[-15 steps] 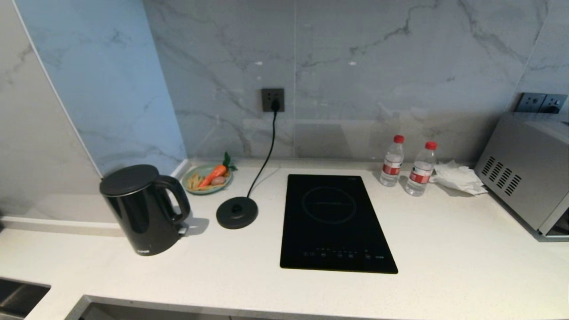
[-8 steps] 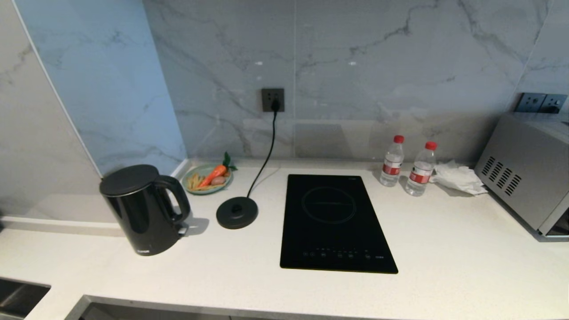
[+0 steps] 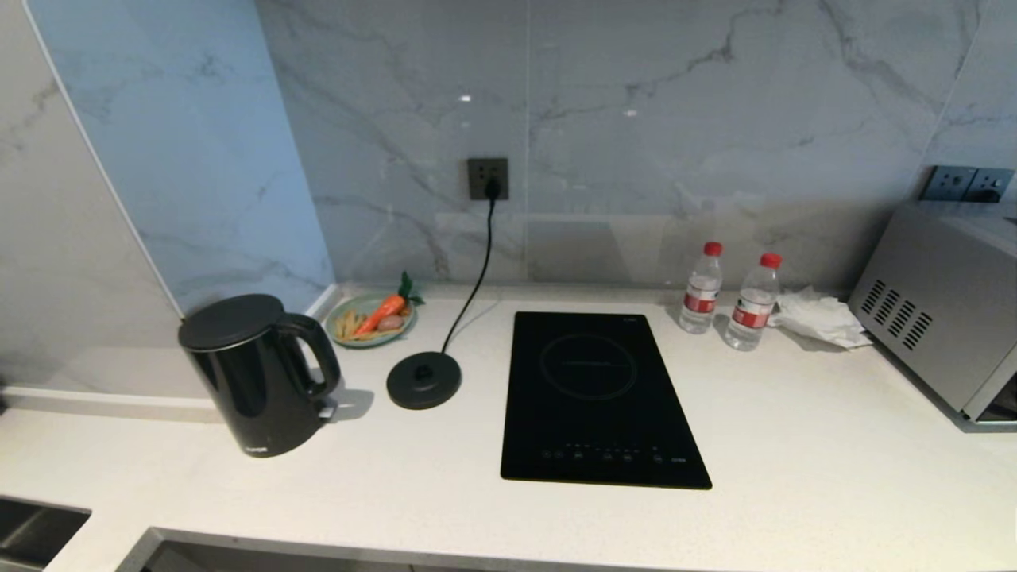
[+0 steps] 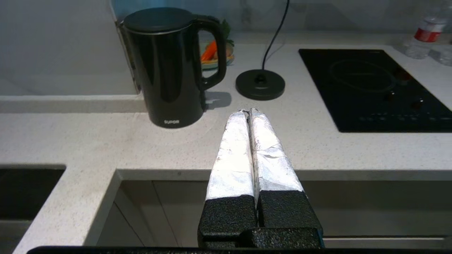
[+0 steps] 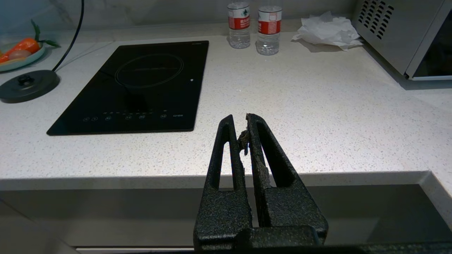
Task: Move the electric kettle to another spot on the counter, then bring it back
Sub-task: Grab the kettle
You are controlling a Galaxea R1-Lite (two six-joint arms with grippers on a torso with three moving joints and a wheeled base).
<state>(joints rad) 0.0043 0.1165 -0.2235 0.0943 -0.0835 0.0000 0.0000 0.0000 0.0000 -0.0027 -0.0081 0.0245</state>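
Electric kettle stands upright on the table at nine o'clock of its corded base disc, handle toward it, untouched; left tool and right tool both clenched, empty, at the table's front edge.

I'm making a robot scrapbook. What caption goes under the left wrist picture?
Shut left gripper points over the counter toward the electric kettle beside its empty base disc.
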